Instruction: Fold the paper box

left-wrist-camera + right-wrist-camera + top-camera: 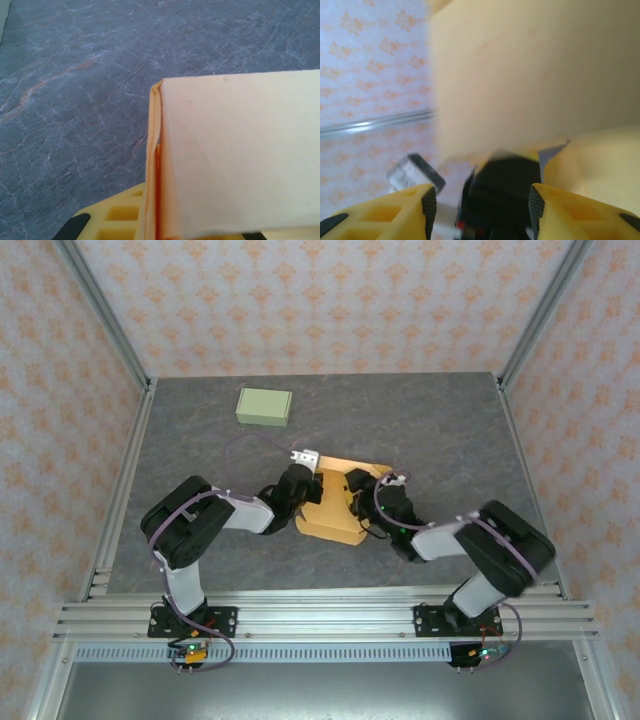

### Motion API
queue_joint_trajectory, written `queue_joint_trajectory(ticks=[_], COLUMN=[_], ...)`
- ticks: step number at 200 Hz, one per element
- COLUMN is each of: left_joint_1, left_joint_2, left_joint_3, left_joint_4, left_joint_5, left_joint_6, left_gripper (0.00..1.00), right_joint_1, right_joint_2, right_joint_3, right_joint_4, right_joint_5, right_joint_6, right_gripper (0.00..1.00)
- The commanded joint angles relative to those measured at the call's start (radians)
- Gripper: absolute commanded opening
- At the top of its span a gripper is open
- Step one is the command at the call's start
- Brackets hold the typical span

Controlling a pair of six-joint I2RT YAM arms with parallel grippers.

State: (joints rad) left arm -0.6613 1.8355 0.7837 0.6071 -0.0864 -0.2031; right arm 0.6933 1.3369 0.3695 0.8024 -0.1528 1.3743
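The paper box (336, 522) is a pale orange, partly folded sheet lying mid-table between the two arms. In the left wrist view one of its panels (240, 160) stands close up, and a doubled edge runs down between the jaws. My left gripper (316, 488) (158, 233) is shut on that edge; one yellow finger (115, 215) shows beside it and the other is hidden behind the paper. My right gripper (358, 496) (481, 206) is at the box's right side, open, with nothing between its pads (429, 205). The blurred box wall (535, 75) looms just above it.
A light green closed box (264, 406) sits at the back left of the grey table (430, 430). Metal frame rails run along both sides and the near edge. The left arm's black wrist (502, 195) sits straight ahead of the right gripper.
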Motion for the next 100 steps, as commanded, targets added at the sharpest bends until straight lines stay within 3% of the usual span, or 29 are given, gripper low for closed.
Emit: queue_joint_trajectory(ticks=[1, 25, 45, 72, 100], left_joint_1=[-0.003, 0.003, 0.005, 0.009, 0.011], left_joint_2=[0.003, -0.003, -0.015, -0.026, -0.036], left_joint_3=[0.033, 0.028, 0.022, 0.031, 0.03], left_joint_4=[-0.012, 0.004, 0.016, 0.001, -0.012], left_joint_5=[0.014, 0.071, 0.134, 0.244, 0.312], left_joint_6=[0.047, 0.092, 0.164, 0.268, 0.346], left_gripper=[0.08, 0.1, 0.09, 0.07, 0.07], right_joint_1=[0.002, -0.015, -0.115, -0.217, -0.283], right_joint_2=[-0.242, -0.412, -0.337, -0.194, -0.012], right_joint_3=[0.008, 0.171, 0.315, 0.509, 0.679], right_joint_4=[-0.41, -0.869, -1.063, -1.21, -1.241], right_joint_5=[0.044, 0.134, 0.019, -0.056, -0.28], right_joint_6=[-0.165, -0.342, -0.499, -0.724, -0.912], right_gripper=[0.56, 0.56, 0.56, 0.57, 0.58])
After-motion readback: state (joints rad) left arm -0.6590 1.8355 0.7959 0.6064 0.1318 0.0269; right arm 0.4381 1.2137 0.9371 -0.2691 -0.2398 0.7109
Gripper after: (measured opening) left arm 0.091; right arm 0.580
